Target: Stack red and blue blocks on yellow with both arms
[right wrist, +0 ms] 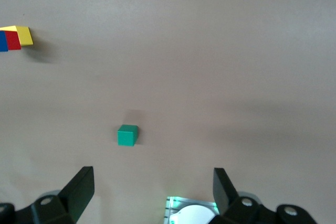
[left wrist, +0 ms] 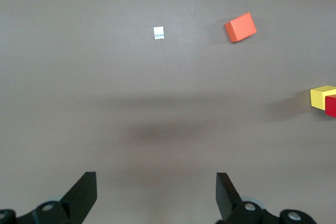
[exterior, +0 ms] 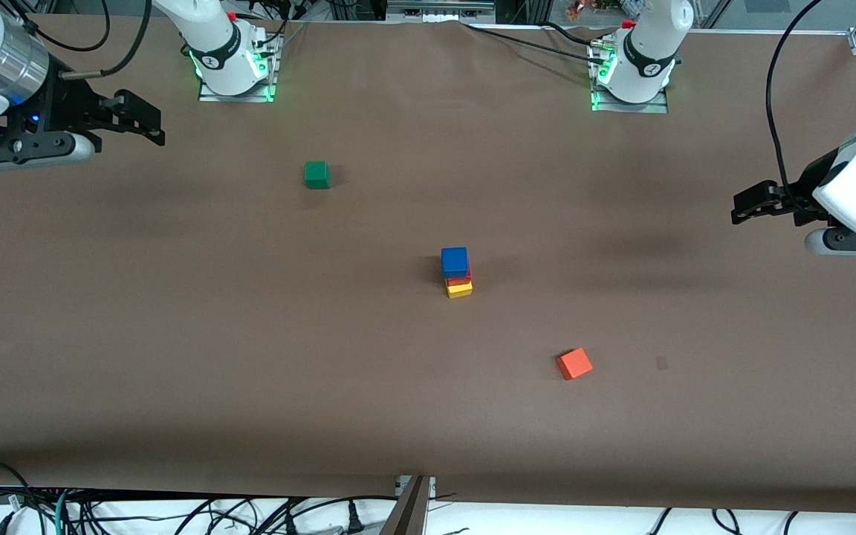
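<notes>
In the middle of the table the blue block sits on the red block, which sits on the yellow cube. The stack stands free, with no gripper touching it. My right gripper is open and empty, up over the right arm's end of the table. My left gripper is open and empty, up over the left arm's end. The left wrist view shows its open gripper, the yellow cube and the red block. The right wrist view shows its open gripper and the stack's yellow, red and blue cubes.
A green cube lies farther from the front camera than the stack, toward the right arm's end; it also shows in the right wrist view. An orange cube lies nearer the camera, toward the left arm's end, and shows in the left wrist view. A small tape patch lies beside it.
</notes>
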Robot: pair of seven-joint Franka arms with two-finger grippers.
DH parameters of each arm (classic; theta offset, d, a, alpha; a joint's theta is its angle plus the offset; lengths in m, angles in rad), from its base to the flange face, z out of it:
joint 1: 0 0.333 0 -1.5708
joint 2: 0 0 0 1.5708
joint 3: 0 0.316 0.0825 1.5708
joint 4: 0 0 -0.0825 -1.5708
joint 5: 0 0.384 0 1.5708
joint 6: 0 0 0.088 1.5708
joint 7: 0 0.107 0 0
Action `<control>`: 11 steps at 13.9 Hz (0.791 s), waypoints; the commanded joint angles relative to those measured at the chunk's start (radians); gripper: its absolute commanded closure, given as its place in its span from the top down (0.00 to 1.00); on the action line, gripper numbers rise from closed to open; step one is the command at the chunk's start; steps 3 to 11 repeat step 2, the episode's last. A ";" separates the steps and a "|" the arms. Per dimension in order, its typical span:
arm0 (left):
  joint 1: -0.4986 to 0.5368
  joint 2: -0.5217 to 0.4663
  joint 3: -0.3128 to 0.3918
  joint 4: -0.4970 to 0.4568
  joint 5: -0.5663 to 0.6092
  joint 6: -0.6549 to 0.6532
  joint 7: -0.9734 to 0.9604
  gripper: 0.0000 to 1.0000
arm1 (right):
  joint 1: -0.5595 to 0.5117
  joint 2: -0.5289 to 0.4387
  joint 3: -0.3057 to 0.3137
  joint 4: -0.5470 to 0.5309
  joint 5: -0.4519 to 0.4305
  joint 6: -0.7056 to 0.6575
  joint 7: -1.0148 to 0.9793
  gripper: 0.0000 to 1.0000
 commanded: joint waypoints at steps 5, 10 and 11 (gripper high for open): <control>0.008 0.013 -0.005 0.027 -0.008 -0.006 0.011 1.00 | -0.012 -0.004 0.016 0.008 -0.047 0.004 -0.040 1.00; 0.008 0.013 -0.005 0.027 -0.008 -0.006 0.011 1.00 | -0.012 -0.004 0.016 0.008 -0.047 0.004 -0.040 1.00; 0.008 0.013 -0.005 0.027 -0.008 -0.006 0.011 1.00 | -0.012 -0.004 0.016 0.008 -0.047 0.004 -0.040 1.00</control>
